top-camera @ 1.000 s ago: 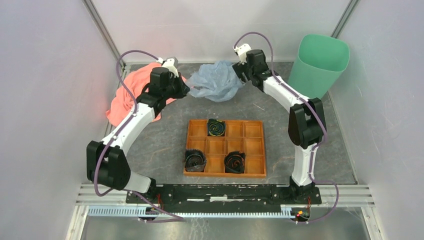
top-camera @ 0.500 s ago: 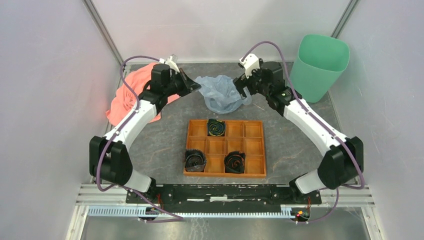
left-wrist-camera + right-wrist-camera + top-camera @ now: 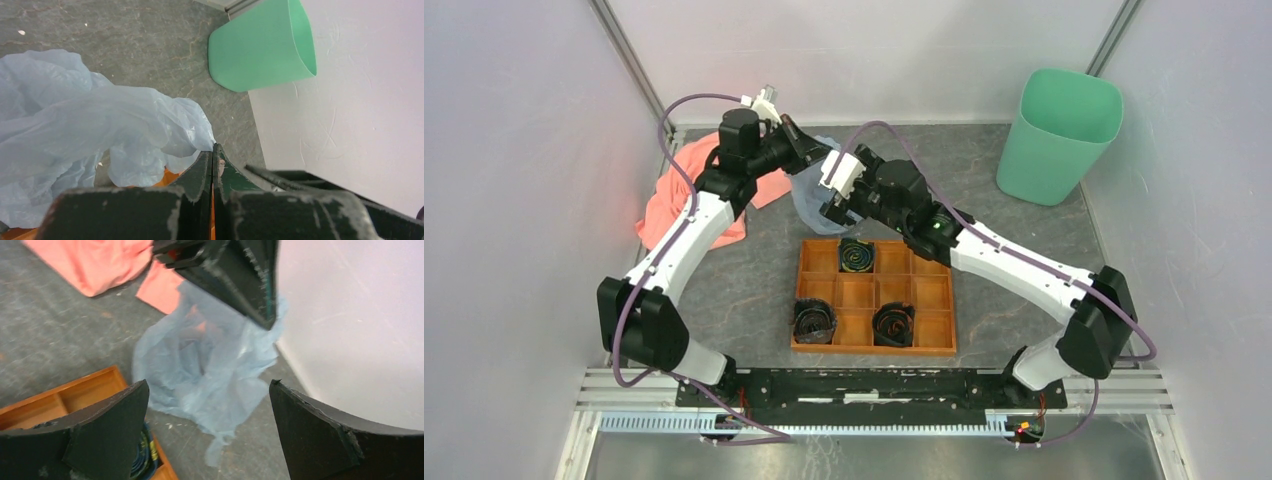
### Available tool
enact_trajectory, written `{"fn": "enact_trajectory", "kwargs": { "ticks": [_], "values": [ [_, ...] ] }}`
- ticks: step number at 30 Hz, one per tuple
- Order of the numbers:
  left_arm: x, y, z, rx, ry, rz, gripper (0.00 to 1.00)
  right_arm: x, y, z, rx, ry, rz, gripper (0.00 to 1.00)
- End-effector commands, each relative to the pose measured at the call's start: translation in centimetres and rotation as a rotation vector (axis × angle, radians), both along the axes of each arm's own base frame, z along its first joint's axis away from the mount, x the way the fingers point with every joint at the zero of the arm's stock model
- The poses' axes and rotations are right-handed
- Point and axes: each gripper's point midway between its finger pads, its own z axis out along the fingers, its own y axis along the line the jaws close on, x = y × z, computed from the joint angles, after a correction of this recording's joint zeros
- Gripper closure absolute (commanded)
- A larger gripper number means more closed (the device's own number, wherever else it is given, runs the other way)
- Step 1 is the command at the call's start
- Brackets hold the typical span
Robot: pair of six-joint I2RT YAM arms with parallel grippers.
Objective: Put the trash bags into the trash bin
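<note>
The pale blue trash bag (image 3: 808, 196) hangs crumpled behind the wooden tray, partly hidden by both grippers. My left gripper (image 3: 822, 152) is shut on the bag's upper edge and holds it up; in the left wrist view the bag (image 3: 75, 125) meets the closed tips (image 3: 213, 148). My right gripper (image 3: 832, 202) is open and empty in front of the bag, over the tray's back edge. In the right wrist view the bag (image 3: 215, 365) lies ahead of the spread jaws (image 3: 208, 383). The mint-green trash bin (image 3: 1059, 135) stands upright at the far right; it also shows in the left wrist view (image 3: 260, 47).
A salmon-pink cloth (image 3: 684, 190) lies at the far left. The orange-brown compartment tray (image 3: 929, 295) sits mid-table with three black coiled rolls (image 3: 857, 255) in it. White walls close the sides and back.
My right arm swung left from beside the bin side to the front of the bag, over the tray's back. My left gripper rose and shifted right, pulling the bag up.
</note>
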Motion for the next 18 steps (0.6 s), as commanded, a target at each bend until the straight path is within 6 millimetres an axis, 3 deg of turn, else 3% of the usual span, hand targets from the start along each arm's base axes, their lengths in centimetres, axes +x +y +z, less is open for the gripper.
{"fn": "enact_trajectory", "kwargs": {
  "ticks": [1, 3, 6, 8, 11, 12, 15, 18],
  "values": [
    [-1.7, -0.5, 3.9, -0.056, -0.058, -0.050, 0.98, 3.1, -0.8, 3.3, 0.027, -0.155, -0.163, 0.04],
    [-2.1, -0.4, 4.8, -0.061, -0.077, -0.052, 0.98, 3.5, -0.2, 3.0, 0.039, -0.155, -0.158, 0.15],
    [-2.5, -0.1, 5.4, -0.046, -0.095, -0.051, 0.98, 3.9, 0.5, 3.2, 0.080, -0.153, -0.164, 0.22],
    [-2.8, 0.1, 5.8, -0.035, -0.100, -0.050, 0.98, 4.2, 1.0, 3.4, 0.121, -0.152, -0.166, 0.34],
    [-3.4, 0.2, 6.2, -0.025, -0.112, -0.062, 0.95, 5.1, 1.0, 3.7, 0.186, -0.140, -0.215, 0.87],
    [-3.6, 0.4, 6.5, -0.008, -0.124, -0.061, 0.88, 5.5, 0.6, 3.7, 0.210, -0.128, -0.254, 0.99],
    [-3.9, 2.0, 6.7, 0.092, -0.156, -0.005, 0.50, 6.9, -1.9, 3.9, 0.324, -0.070, -0.347, 1.00],
    [-4.2, 4.5, 6.0, 0.209, -0.177, 0.092, 0.25, 8.6, -4.1, 3.5, 0.461, 0.051, -0.302, 1.00]
  ]
}}
